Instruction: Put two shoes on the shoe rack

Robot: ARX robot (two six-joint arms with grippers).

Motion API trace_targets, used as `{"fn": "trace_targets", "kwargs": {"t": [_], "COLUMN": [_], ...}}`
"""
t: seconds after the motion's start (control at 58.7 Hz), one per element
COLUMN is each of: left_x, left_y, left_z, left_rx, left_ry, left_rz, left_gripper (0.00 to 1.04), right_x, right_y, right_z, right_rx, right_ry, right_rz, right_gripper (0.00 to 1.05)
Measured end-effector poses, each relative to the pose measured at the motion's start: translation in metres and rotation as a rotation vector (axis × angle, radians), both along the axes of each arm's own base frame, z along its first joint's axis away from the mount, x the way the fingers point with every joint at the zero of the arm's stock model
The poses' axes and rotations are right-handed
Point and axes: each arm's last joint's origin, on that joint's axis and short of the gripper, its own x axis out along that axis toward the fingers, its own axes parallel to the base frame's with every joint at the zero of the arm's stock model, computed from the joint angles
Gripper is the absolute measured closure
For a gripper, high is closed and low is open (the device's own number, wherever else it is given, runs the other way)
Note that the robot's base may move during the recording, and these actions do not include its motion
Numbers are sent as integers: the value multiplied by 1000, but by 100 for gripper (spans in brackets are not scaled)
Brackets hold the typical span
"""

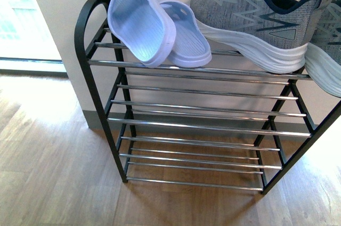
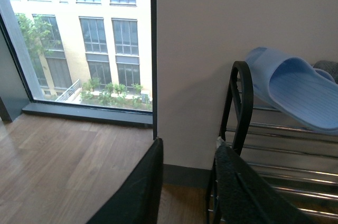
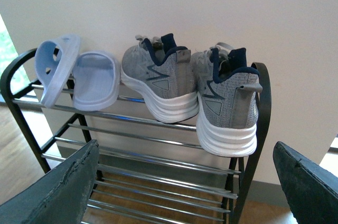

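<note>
Since all four shoes already sit on the shoe rack (image 1: 101,98) top shelf, back off cleanly. Front view: slide (image 1: 139,22) tipped on edge at the left end, leaning on its flat mate (image 1: 186,37); sneakers (image 1: 256,21) toward the right end. Left wrist view: left pincer (image 2: 187,182) released, empty, beside the rack's left frame. Right wrist view: right pincer (image 3: 185,182) spread wide, empty, facing the rack. Retreat without nudging the tilted slide.
</note>
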Motion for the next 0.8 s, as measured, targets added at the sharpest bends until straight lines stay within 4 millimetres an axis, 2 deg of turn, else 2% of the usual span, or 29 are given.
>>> {"fn": "trace_targets", "kwargs": {"t": [0.375, 0.443, 0.801], "left_x": [0, 0, 0], "left_y": [0, 0, 0], "left_z": [0, 0, 0], "left_rx": [2, 3, 3], "left_ry": [0, 0, 0], "left_rz": [0, 0, 0], "left_gripper": [8, 10, 9], "right_x": [0, 0, 0], "right_y": [0, 0, 0], "right_z": [0, 0, 0], "right_rx": [0, 0, 0], "right_ry": [0, 0, 0], "right_rz": [0, 0, 0], "right_gripper": [9, 9, 9]}}
